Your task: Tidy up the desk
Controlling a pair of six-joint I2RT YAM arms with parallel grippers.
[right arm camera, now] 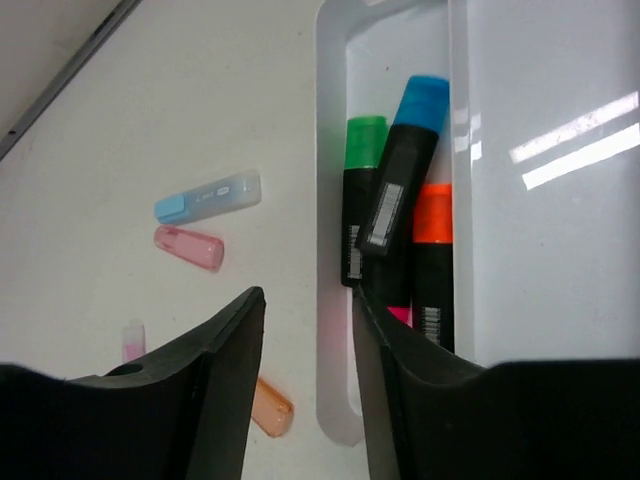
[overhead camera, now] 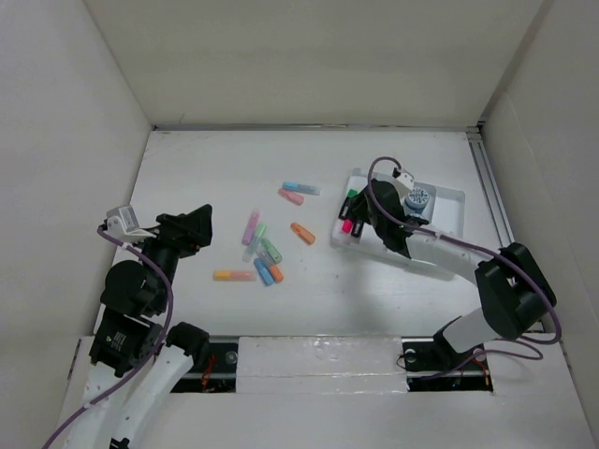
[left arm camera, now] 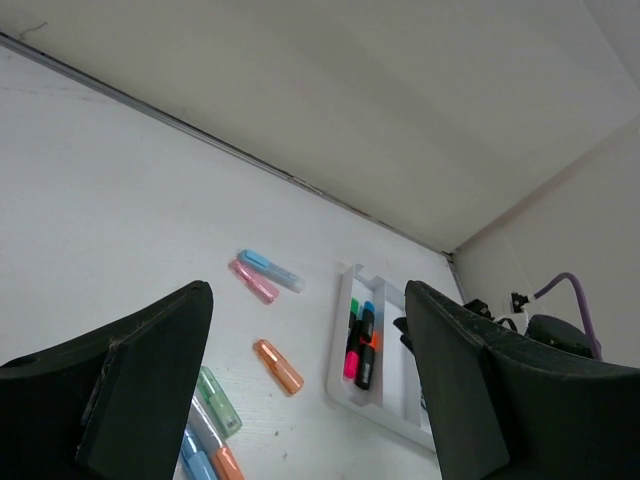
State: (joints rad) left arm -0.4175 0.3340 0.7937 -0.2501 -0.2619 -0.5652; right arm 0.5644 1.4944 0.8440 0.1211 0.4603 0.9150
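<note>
at 3 o'clock on the worktop (overhead camera: 215, 168), the right claw (right arm camera: 308, 300) is held spread, empty, over the tray (right arm camera: 335, 100) rim; the left claw (left arm camera: 307, 290) is spread too. the rim could be snagged on lifting, spilling markers (right arm camera: 405, 170).

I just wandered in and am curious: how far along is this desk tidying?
Started, but probably not halfway. Done: four dark markers lie in the narrow slot of the tray. In hand: the right gripper hovers over that slot, jaws apart, holding nothing; the left gripper is open and empty. Left: about nine pastel markers lie loose on the desk.
</note>
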